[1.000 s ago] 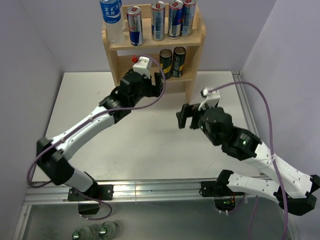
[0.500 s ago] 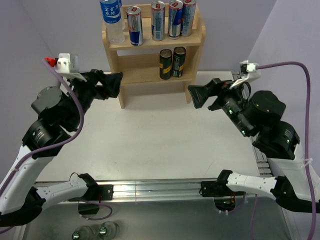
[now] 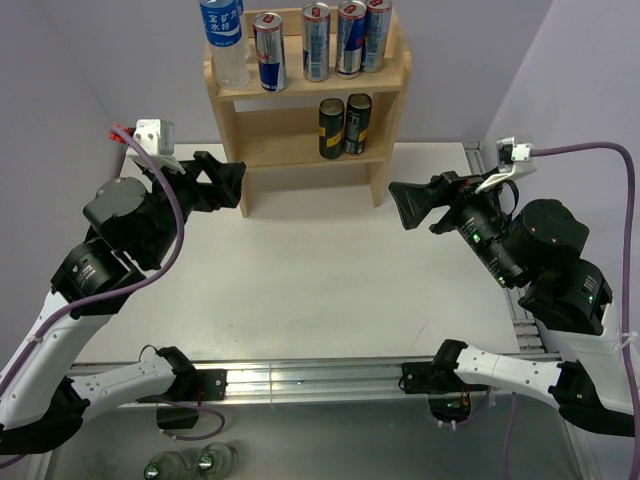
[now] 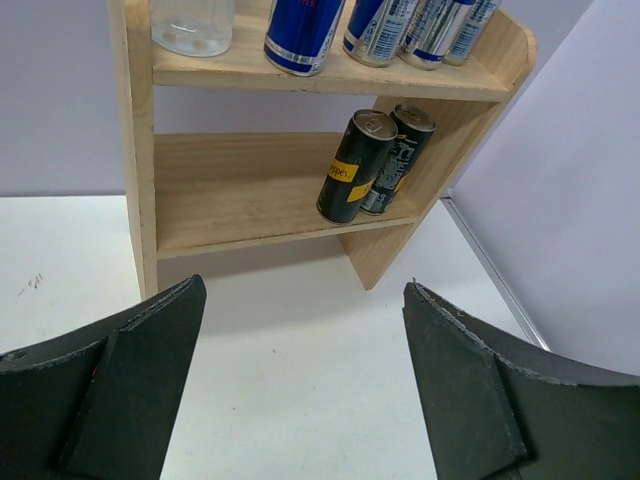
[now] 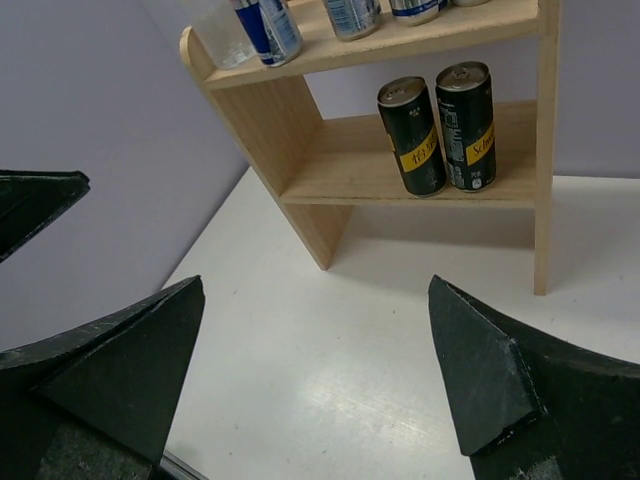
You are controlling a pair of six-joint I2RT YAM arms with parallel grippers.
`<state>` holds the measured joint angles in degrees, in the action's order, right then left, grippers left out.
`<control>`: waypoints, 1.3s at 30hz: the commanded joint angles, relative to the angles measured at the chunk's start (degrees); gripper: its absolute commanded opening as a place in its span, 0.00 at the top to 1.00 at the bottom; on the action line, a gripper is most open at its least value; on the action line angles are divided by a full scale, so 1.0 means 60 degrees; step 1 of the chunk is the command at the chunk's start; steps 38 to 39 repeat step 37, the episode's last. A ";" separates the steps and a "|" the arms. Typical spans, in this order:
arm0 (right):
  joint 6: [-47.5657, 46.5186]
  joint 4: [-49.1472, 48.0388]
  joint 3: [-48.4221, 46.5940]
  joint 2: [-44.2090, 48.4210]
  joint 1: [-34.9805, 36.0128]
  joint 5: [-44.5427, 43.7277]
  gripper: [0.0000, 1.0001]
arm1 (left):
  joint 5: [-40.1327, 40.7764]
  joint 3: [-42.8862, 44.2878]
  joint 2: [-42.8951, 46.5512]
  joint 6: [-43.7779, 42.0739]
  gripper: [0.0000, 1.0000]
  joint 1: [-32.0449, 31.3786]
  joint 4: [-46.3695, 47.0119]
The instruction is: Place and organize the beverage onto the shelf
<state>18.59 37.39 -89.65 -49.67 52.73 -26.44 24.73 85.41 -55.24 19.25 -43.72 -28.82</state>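
- Shelf [image 3: 385, 105]: far middle of the table [image 3: 300, 290], upright, open side facing near.
- Top tier: clear bottle [image 3: 222, 40] with blue label at the left end; four blue-and-silver cans [image 3: 317, 40] in a row to its right, reaching the right end.
- Lower tier: two black cans [image 3: 332, 128] with yellow labels, upright and touching, at the right end; left part of the tier bare.
- Left gripper [image 3: 235, 185]: raised above the table's left side, just near-left of the shelf, pointing right and far toward it; fingers released, spread apart, grasping nothing.
- Right gripper [image 3: 400, 205]: raised above the table's right side, near-right of the shelf, pointing left toward it; fingers released, spread fully wide, grasping nothing.
- Both grippers apart from shelf and drinks.
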 commanded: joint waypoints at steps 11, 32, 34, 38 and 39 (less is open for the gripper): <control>-0.0080 -0.0123 0.0234 0.0251 -0.0014 -0.0150 0.00 | 0.0126 0.0018 0.0111 0.0132 0.13 -0.0037 0.0087; -0.0520 -0.0386 0.0205 0.0236 -0.0014 -0.0296 0.00 | 0.0111 -0.0069 0.0111 0.0264 0.13 -0.0051 0.0218; -0.0549 -0.0459 0.0219 0.0236 -0.0014 -0.0296 0.00 | 0.0126 -0.0084 0.0111 0.0264 0.13 -0.0037 0.0233; -0.0564 -0.0431 0.0190 0.0178 -0.0014 -0.0325 0.00 | 0.0126 -0.0084 0.0067 0.0250 0.14 -0.0037 0.0247; -0.0564 -0.0431 0.0190 0.0178 -0.0014 -0.0325 0.00 | 0.0126 -0.0084 0.0067 0.0250 0.14 -0.0037 0.0247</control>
